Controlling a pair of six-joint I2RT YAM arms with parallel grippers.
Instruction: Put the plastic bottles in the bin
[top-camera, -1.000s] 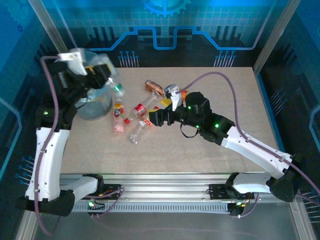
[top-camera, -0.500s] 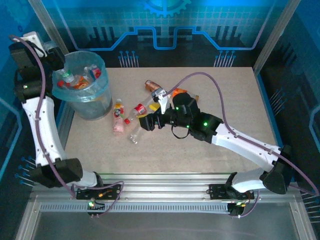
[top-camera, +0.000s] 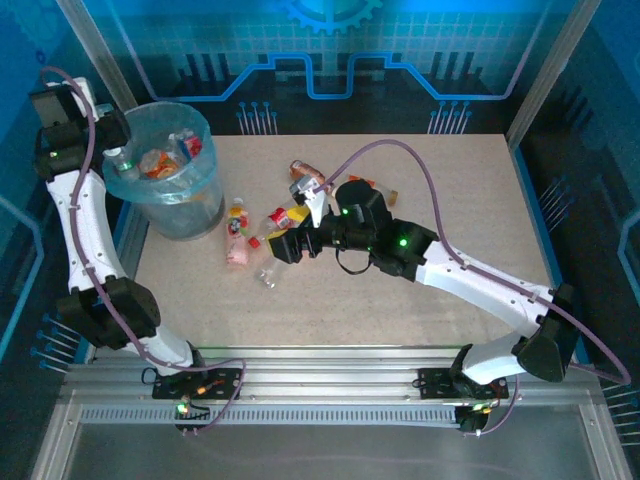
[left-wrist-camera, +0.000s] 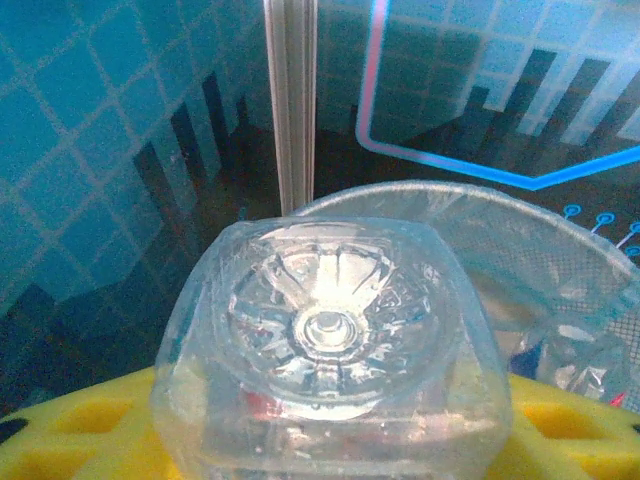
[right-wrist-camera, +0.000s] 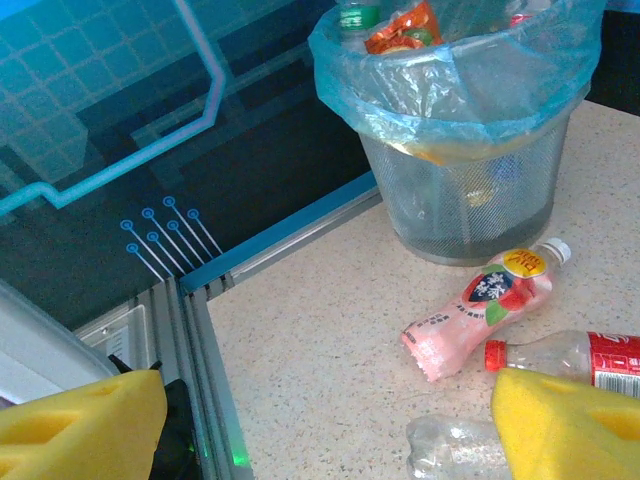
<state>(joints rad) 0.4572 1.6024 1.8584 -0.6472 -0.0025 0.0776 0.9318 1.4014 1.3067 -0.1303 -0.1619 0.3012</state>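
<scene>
Plastic bottles (top-camera: 160, 160) fill bin (right-wrist-camera: 460, 190) at table's far-left corner. Pink bottle (right-wrist-camera: 480, 310), red-labelled bottle (right-wrist-camera: 575, 355) and crushed clear bottle (right-wrist-camera: 450, 450) lie near it. Left hand (left-wrist-camera: 325, 450) opening around clear bottle (left-wrist-camera: 325, 330) at bin rim. Right hand (right-wrist-camera: 320, 430) spread apart above lying bottles.

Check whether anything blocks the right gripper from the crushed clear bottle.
Nothing visible does. The right gripper is open, and the crushed clear bottle lies on the table well below the yellow pads.
</scene>
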